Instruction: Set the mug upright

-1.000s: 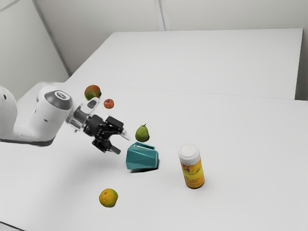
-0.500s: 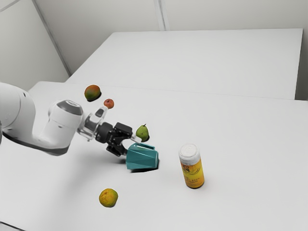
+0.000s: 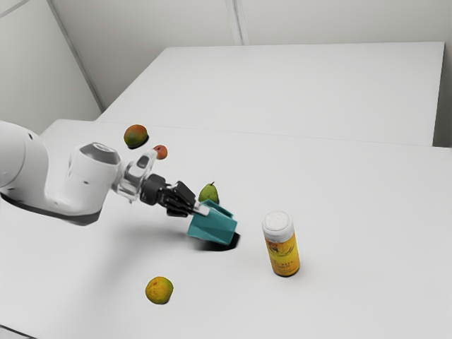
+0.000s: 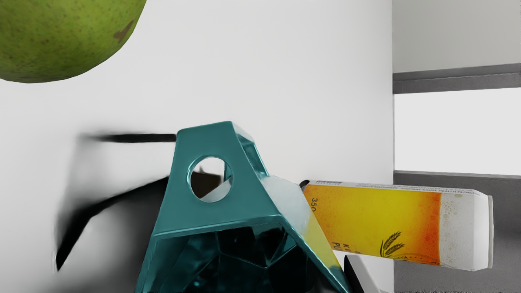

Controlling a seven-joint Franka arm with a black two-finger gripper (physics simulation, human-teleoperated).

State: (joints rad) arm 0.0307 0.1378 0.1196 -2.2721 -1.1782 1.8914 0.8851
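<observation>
One mug (image 3: 214,227) freshly tilted, one hand (image 3: 201,210) at its rim

Bright, diffuse light; dark shadow beside glossy mug (image 3: 213,224); softer grey shading across white table (image 3: 346,191).

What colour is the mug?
The mug is teal, a blue-green, clearest in the wrist view.

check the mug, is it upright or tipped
Tipped: the mug slants in the exterior view, and its open mouth faces the gripper side rather than straight up.
</observation>
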